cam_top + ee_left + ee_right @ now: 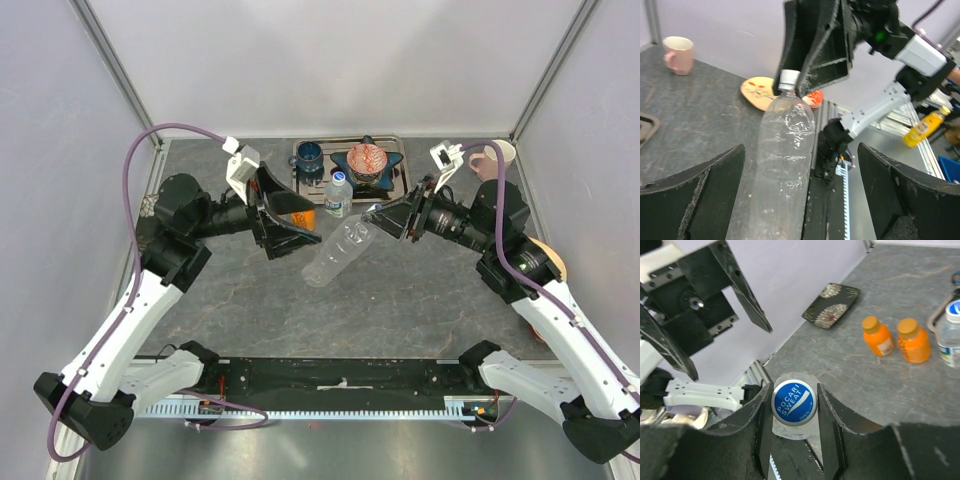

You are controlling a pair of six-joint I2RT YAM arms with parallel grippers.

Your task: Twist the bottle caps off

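Squarely within right hand (793,391): blue cap (794,403)

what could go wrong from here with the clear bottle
1. The right gripper pinches the blue cap, but the left gripper is open, its fingers well clear of the clear bottle. A twist now may just spin the whole bottle.
2. The orange bottles stand on the table below, so a falling bottle might knock them over.

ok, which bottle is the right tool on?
The clear unlabelled bottle, tilted, its blue cap pinched by the right tool. The labelled water bottle stands upright by the tray; both orange bottles stand apart, untouched.
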